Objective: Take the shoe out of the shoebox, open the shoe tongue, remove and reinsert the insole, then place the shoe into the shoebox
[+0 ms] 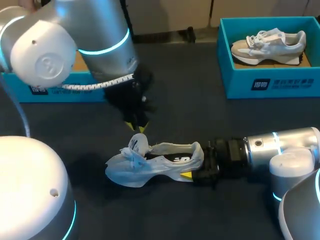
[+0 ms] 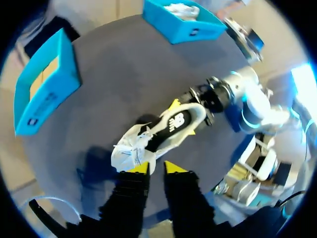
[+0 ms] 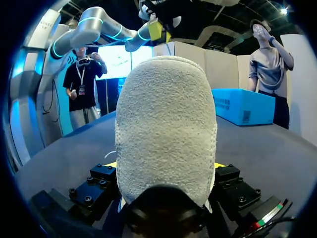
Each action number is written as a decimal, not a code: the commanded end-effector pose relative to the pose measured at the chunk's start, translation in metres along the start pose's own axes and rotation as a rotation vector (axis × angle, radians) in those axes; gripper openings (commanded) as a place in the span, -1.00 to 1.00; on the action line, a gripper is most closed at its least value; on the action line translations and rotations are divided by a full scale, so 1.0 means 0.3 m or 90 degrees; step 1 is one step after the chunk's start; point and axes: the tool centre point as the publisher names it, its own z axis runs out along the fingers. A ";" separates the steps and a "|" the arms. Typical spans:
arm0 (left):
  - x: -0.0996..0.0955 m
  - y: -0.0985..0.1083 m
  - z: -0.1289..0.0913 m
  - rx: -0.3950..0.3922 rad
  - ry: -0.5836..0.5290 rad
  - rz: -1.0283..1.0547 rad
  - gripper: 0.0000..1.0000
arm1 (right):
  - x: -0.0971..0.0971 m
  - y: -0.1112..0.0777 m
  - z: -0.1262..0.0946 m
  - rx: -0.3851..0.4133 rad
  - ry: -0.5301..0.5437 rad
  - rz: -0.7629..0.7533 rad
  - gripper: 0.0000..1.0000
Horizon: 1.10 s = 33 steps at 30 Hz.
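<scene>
A pale grey shoe [image 1: 155, 162] lies on the dark table, toe to the left, with its tongue [image 1: 137, 142] standing up. My right gripper [image 1: 197, 169] comes in from the right and is shut on the shoe's heel [image 3: 166, 129], a finger on each side. Just above the tongue hangs my left gripper [image 1: 136, 126]. In the left wrist view its fingers [image 2: 138, 168] stand close together with a narrow gap between them. Nothing is in that gap, and the tongue [image 2: 134, 156] lies just ahead of one tip.
An open blue shoebox [image 1: 270, 82] at the back right holds a second pale shoe [image 1: 267, 44]. Another blue box [image 1: 55, 90] sits at the back left, partly hidden behind my left arm. Bare table lies between the boxes and in front of the shoe.
</scene>
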 end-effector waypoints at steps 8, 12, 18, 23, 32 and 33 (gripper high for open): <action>0.041 -0.062 -0.005 -0.130 -0.017 0.134 -1.00 | -0.001 0.001 0.004 0.002 0.000 0.000 -1.00; 0.044 -0.055 0.009 -0.144 0.001 0.198 -1.00 | -0.001 0.001 0.004 0.002 0.000 0.000 -1.00; 0.058 -0.037 0.076 -0.172 0.064 0.491 -1.00 | -0.001 0.001 0.004 0.002 0.000 0.000 -1.00; 0.059 -0.045 0.094 -0.183 0.030 0.507 -1.00 | -0.001 0.001 0.004 0.002 0.000 0.000 -1.00; 0.121 -0.064 0.192 -0.194 0.025 0.602 -1.00 | -0.001 0.001 0.004 0.002 0.000 0.000 -1.00; 0.123 -0.065 0.208 -0.182 0.023 0.623 -1.00 | -0.001 0.001 0.004 0.002 0.000 0.000 -1.00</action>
